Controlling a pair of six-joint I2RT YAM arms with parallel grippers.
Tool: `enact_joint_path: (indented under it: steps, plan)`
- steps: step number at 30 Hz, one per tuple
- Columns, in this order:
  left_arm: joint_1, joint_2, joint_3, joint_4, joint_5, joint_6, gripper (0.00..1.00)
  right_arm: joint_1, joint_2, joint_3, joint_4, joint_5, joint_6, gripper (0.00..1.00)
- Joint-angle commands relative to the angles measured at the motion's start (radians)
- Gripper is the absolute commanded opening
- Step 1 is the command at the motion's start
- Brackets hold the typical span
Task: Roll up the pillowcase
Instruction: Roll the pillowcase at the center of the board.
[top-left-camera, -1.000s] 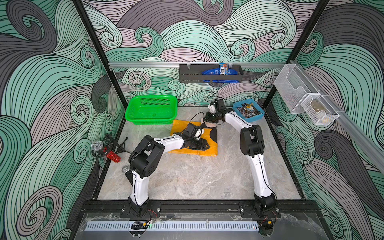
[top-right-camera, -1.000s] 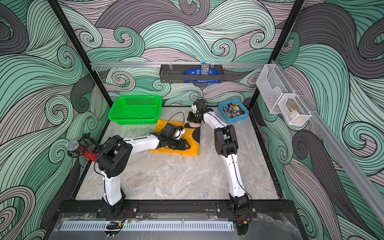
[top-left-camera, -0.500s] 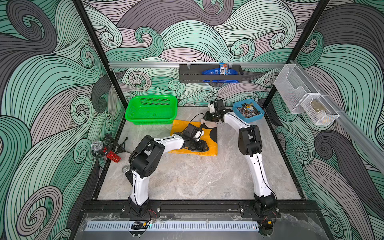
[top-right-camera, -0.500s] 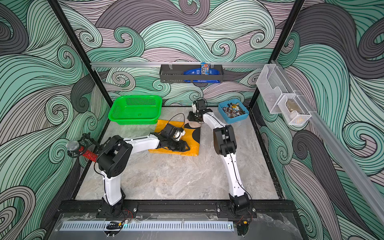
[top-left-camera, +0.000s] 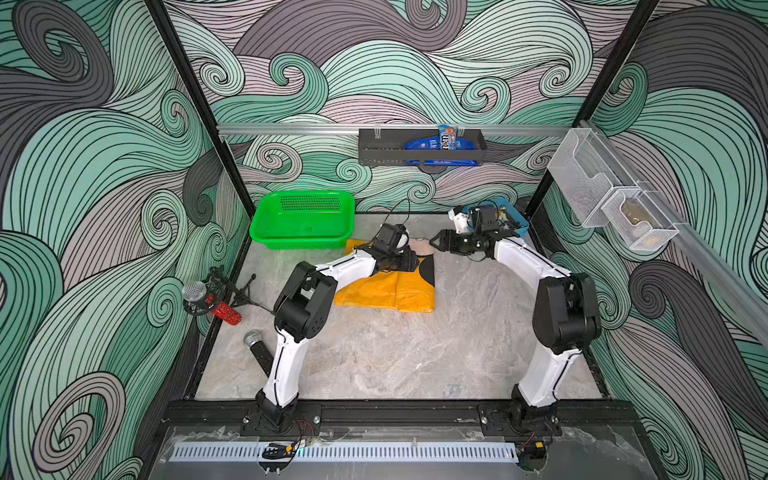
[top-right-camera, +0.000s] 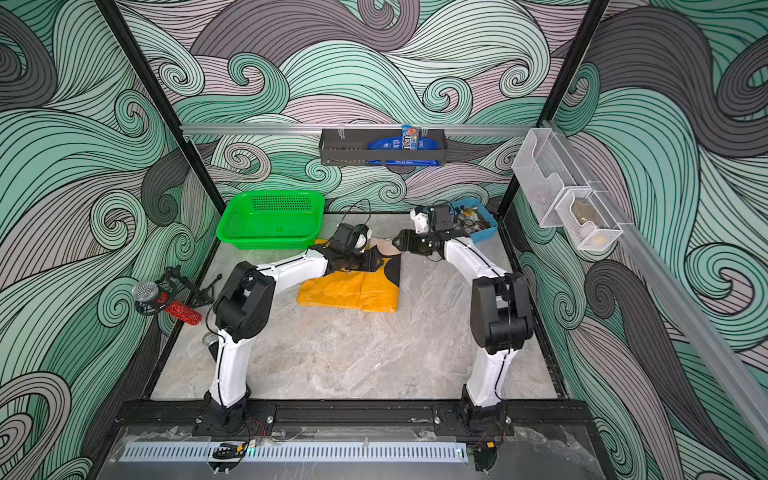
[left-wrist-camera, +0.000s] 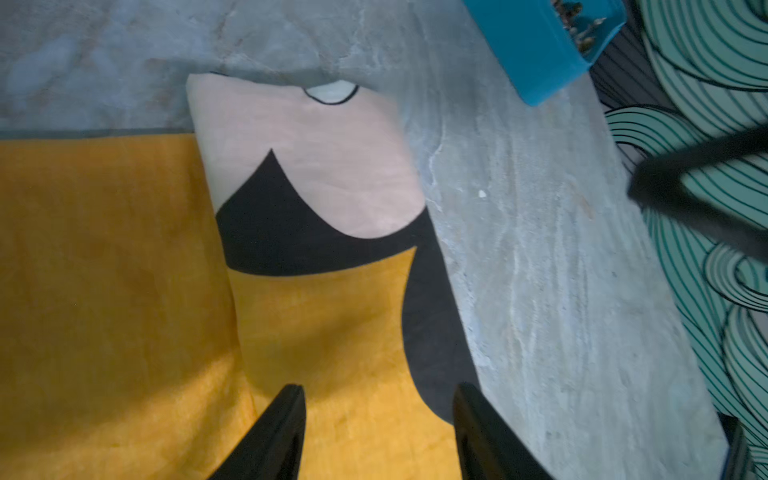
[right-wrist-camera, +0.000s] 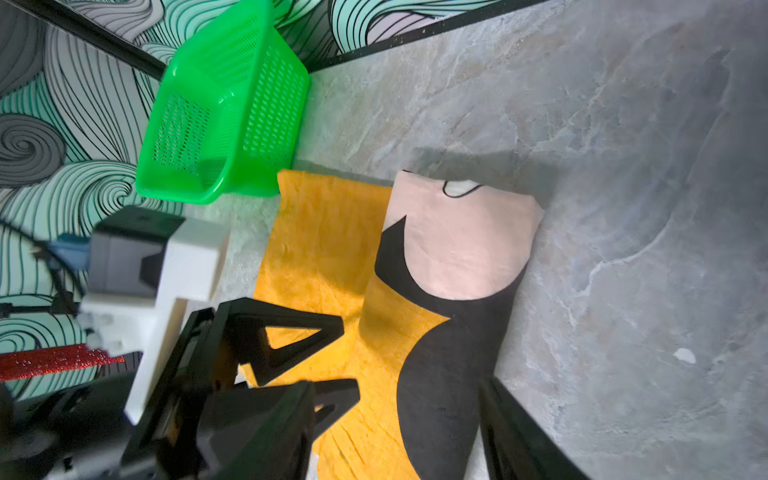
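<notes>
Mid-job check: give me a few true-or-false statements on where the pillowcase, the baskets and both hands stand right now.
1. The pillowcase lies on the table. True.
2. The green basket sits on top of the pillowcase. False: it stands beside it, on the table.
3. The right hand grips the cloth. False: its jaws are open, with nothing between them.
4. The left hand is open over the folded strip. True.
5. The blue bin is empty. False: it holds small items.

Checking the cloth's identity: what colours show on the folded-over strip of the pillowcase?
Pale pink, black and mustard yellow on the pillowcase, clearest in the left wrist view.
</notes>
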Motion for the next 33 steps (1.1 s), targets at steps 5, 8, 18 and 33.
enact_joint_path:
  steps: [5, 8, 18, 33]
  plan:
    - [-0.006, 0.102, 0.133, -0.05, -0.136, 0.038, 0.57, -0.018, 0.029, -0.171, 0.131, -0.186, 0.088, 0.69]
    - [-0.009, 0.134, 0.167, -0.085, -0.147, 0.066, 0.57, -0.021, 0.063, -0.189, 0.176, -0.225, 0.112, 0.7]
    - [-0.011, 0.186, 0.22, -0.162, -0.144, 0.104, 0.57, -0.02, 0.194, -0.158, 0.242, -0.295, 0.137, 0.7]
    - [-0.005, 0.142, 0.257, -0.207, -0.065, 0.108, 0.62, -0.022, 0.177, -0.162, 0.348, -0.352, 0.217, 0.31]
